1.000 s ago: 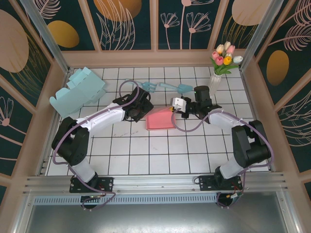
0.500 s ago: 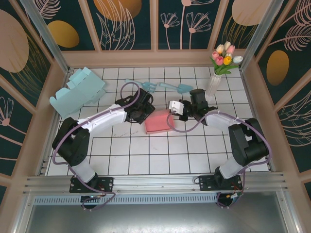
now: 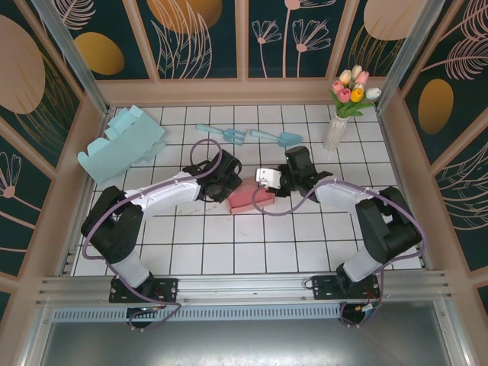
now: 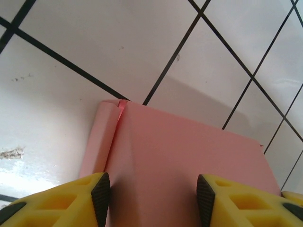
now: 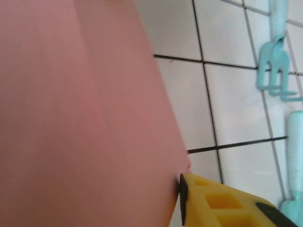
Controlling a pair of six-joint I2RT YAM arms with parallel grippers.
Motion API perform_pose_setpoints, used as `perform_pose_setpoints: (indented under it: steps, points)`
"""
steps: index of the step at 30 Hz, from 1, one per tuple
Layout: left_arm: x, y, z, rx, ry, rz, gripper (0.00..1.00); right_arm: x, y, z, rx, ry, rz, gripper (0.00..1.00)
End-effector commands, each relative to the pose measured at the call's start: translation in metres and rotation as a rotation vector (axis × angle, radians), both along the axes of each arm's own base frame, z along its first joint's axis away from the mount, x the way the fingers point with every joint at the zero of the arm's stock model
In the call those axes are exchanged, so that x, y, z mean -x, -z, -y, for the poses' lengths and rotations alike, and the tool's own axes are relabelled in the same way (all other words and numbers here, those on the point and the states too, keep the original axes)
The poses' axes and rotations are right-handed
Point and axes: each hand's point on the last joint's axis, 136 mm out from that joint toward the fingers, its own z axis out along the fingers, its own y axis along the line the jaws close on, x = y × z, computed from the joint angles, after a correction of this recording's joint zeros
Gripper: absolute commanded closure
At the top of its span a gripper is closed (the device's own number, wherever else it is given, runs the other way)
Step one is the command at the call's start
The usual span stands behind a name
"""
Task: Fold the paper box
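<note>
White tiled table (image 3: 252, 252) – pale blue cardboard carton (image 3: 122, 145) at its far left corner, partly folded pink paper box (image 3: 250, 198) near its middle.
The left gripper (image 4: 152, 189) hovers over the box's left part beside a folded flap, jaws apart, released – the right gripper (image 3: 267, 183) meets the box's right side, one yellow finger (image 5: 182, 189) against the paper's edge; I cannot tell whether it is clenched.

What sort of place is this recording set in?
Probably a staged robot test cell rather than a real room: a white gridded tabletop boxed in by printed botanical wall panels, an aluminium rail along the near edge, and a vase of tulips as decoration.
</note>
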Motion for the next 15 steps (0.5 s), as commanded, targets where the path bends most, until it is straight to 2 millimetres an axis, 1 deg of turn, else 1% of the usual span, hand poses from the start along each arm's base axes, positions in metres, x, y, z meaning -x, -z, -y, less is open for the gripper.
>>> perform_pose_setpoints:
  steps: [1,3,5,8,10,13,15]
  points:
    - [-0.001,-0.004,0.008,0.011,0.006,0.058,0.53,0.03,-0.008,-0.019,0.019,-0.101,-0.021,0.61]
    - [0.0,-0.002,0.0,-0.016,-0.013,0.063,0.54,0.03,-0.012,-0.015,0.046,-0.091,-0.011,0.59]
    - [0.002,0.001,-0.005,-0.034,-0.023,0.064,0.54,0.029,-0.015,-0.01,0.078,-0.079,0.007,0.53]
    - [0.002,0.003,-0.013,-0.065,-0.038,0.07,0.54,0.029,-0.018,0.002,0.128,-0.053,0.023,0.47]
    - [0.002,0.005,-0.017,-0.085,-0.049,0.071,0.54,0.033,-0.021,0.01,0.159,-0.044,0.025,0.41]
    - [0.002,0.008,-0.021,-0.105,-0.054,0.069,0.54,0.041,-0.031,0.019,0.171,-0.03,0.025,0.34]
    - [0.002,0.009,-0.023,-0.117,-0.064,0.072,0.55,0.047,-0.039,0.025,0.171,-0.023,0.037,0.32]
